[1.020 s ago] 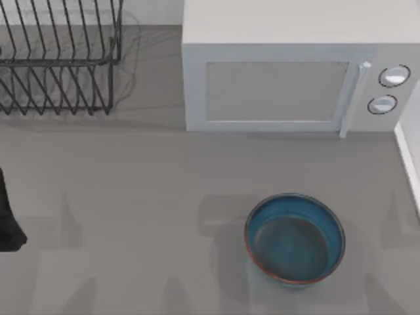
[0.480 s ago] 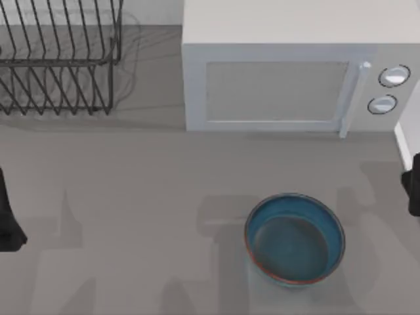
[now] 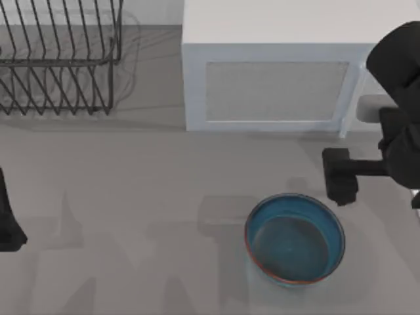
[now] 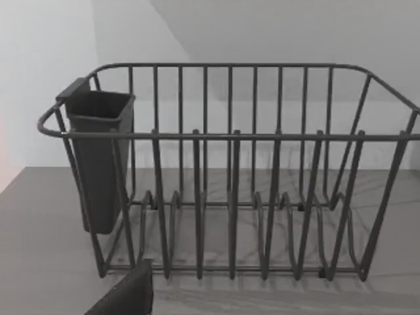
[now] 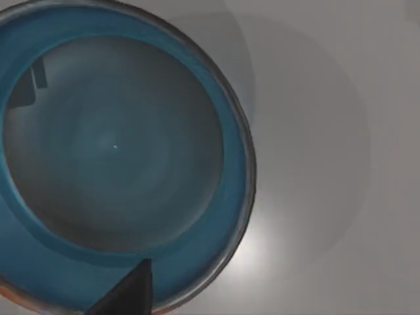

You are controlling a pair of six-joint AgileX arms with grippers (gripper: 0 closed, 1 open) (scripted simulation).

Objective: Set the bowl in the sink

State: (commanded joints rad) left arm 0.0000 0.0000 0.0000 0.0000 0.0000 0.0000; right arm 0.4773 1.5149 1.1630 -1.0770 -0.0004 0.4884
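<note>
On the table [image 3: 131,184], right end effector [image 3: 340,176] hovers beside the bowl [image 3: 295,238].

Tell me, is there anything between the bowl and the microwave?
From above, the right gripper hangs between the bowl and the microwave; the rest is bare table.

Table seen from above: bowl near the front, microwave and dish rack at the back.

The bowl [image 3: 294,238] sits on the table [image 3: 144,177] at about 5 o'clock from centre. The microwave [image 3: 289,65] stands behind it at 12 to 1 o'clock. The dish rack [image 3: 59,59] is at 10 o'clock, left of the microwave, with a utensil cup [image 4: 98,157] hung inside one end. The right gripper [image 3: 340,176] hovers just beyond the bowl's rim at 1 o'clock; the left arm [image 3: 8,216] sits at 9 o'clock.
</note>
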